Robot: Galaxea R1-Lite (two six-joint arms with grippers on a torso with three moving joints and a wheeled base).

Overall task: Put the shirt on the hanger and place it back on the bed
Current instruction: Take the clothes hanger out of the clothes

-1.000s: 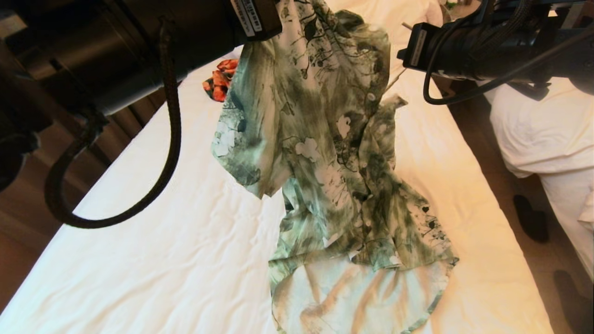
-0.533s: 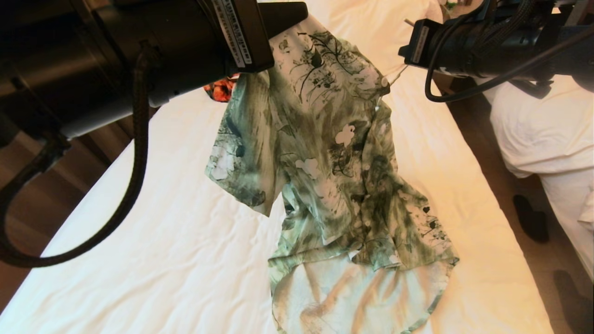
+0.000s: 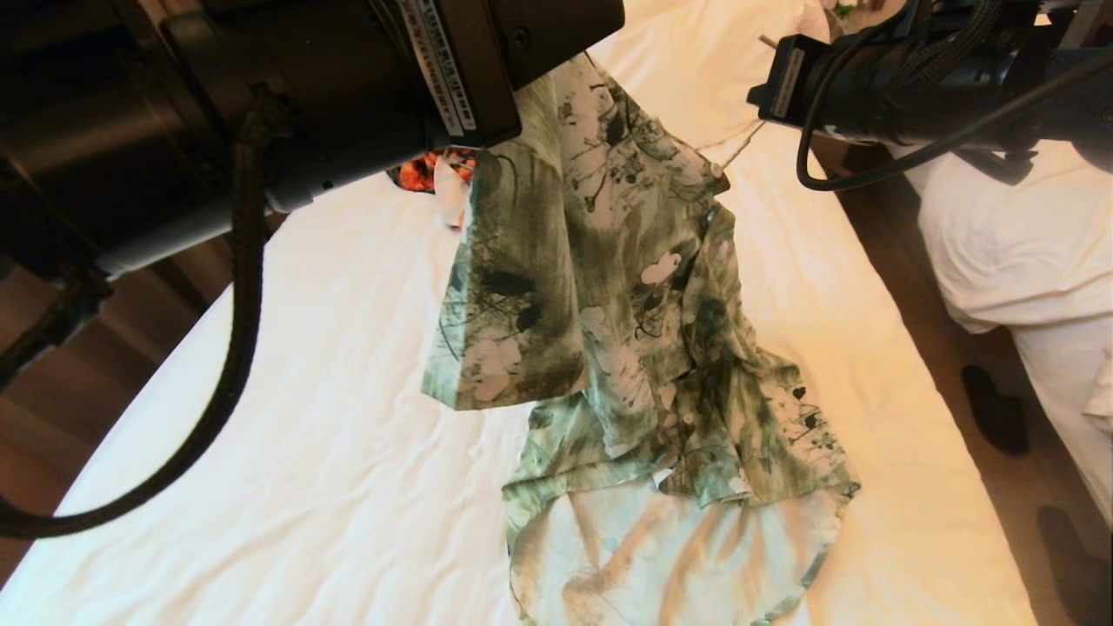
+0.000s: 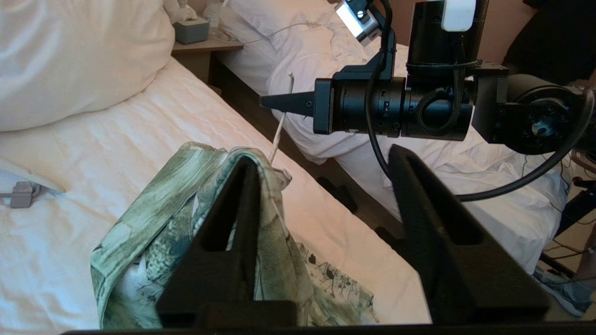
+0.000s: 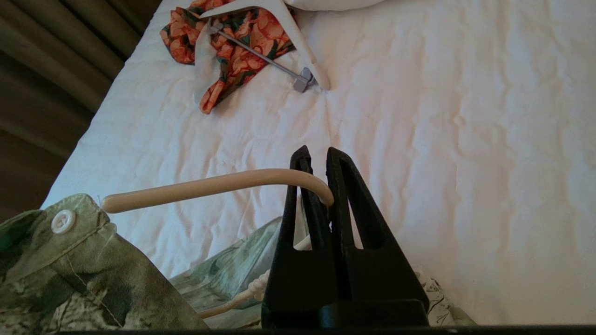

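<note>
The green-and-white flowered shirt (image 3: 626, 287) hangs from up between my two arms, and its hem lies bunched on the bed (image 3: 261, 391). My left gripper (image 4: 321, 156) is open wide above the bed. A fold of the shirt (image 4: 186, 218) is draped over one of its fingers (image 4: 233, 223). My right gripper (image 5: 317, 153) is shut on the curved hook of the cream hanger (image 5: 214, 184), held high at the right. The hanger's thin stem (image 4: 278, 135) runs down into the shirt's collar, so its arms are hidden. A collar button (image 5: 63, 221) shows near the hook's tip.
An orange-and-black floral garment (image 5: 233, 42) and a thick white hanger (image 5: 298, 42) lie at the far left of the bed. A large pillow (image 4: 70, 56) is at its head. A second bed (image 3: 1000, 243) stands to the right, with dark slippers (image 3: 996, 409) on the floor between.
My left gripper has opened and let go of the shirt. That arm has moved right, and the sleeve has dropped and swung lower. The right arm has barely moved.
</note>
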